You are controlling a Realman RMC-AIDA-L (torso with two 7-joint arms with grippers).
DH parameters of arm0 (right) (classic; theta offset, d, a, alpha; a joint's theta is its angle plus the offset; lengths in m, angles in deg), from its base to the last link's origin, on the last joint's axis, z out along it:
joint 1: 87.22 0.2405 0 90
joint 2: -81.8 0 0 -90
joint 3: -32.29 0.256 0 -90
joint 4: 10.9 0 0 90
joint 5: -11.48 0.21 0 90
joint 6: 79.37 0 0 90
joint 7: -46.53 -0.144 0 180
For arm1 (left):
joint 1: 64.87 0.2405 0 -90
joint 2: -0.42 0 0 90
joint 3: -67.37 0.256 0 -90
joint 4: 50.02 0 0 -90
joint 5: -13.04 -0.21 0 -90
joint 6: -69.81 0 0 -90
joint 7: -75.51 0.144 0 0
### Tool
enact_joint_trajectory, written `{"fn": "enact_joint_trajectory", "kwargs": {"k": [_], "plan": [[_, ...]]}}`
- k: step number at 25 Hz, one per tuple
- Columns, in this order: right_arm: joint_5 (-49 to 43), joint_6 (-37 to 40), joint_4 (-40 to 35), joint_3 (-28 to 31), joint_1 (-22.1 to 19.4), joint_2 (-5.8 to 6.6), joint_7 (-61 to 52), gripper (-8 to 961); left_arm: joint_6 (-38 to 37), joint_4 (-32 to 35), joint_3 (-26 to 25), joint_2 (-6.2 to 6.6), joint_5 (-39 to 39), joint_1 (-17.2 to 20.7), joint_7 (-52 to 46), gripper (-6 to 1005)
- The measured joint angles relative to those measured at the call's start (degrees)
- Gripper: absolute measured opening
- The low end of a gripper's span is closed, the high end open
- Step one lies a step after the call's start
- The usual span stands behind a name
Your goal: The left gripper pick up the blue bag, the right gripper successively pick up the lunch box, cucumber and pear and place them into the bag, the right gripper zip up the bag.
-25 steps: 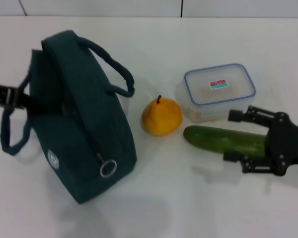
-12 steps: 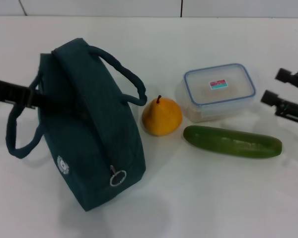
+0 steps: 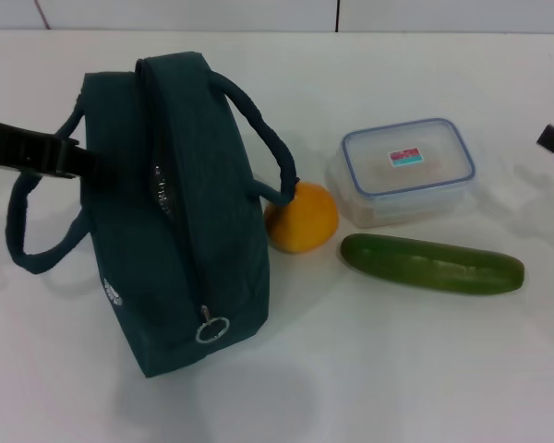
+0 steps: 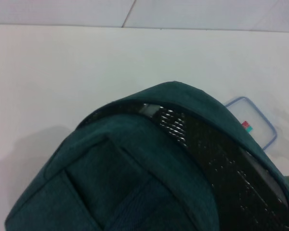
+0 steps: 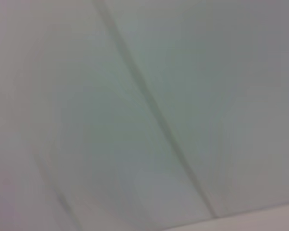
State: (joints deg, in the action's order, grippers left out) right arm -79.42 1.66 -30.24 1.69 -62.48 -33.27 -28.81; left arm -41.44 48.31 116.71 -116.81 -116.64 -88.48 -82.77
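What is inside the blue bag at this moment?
Through the partly open zip of the blue bag, only a strip of shiny lining shows. The rest of the interior is covered by fabric. The lunch box, cucumber and pear lie outside on the table.

A plain white table (image 3: 369, 369) carries everything. A dark teal-blue fabric bag (image 3: 180, 231) stands at 9 o'clock. At centre sits a yellow-orange pear (image 3: 305, 220); a clear blue-rimmed plastic lunch box (image 3: 406, 171) lies at 2 o'clock, a long dark green cucumber (image 3: 431, 263) at 3 o'clock.
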Motion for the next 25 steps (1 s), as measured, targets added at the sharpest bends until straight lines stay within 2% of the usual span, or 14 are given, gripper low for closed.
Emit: {"fn": "enact_joint_trajectory", "kwargs": {"k": [6, 11, 17, 25], "plan": [[1.2, -6.7, 0.2, 0.0, 1.6, 0.06, -9.5, 848, -0.3, 0.0, -0.4, -0.06, 0.6, -0.3, -1.6, 49], [1.2, -10.8, 2.8, -0.5, 5.3, 0.28, -13.8, 837, -0.2, -0.5, -0.1, -0.39, 0.7, -0.5, -2.9, 49], [0.5, -15.0, 6.8, -2.1, 9.1, 0.24, -16.1, 824, 0.1, -1.3, -0.3, -1.05, 2.3, -1.1, -4.6, 49], [0.5, -17.9, 9.5, -5.9, 11.6, -0.22, -17.1, 807, 0.5, -2.8, -0.4, -1.53, 5.0, -1.6, -4.4, 49]]}}
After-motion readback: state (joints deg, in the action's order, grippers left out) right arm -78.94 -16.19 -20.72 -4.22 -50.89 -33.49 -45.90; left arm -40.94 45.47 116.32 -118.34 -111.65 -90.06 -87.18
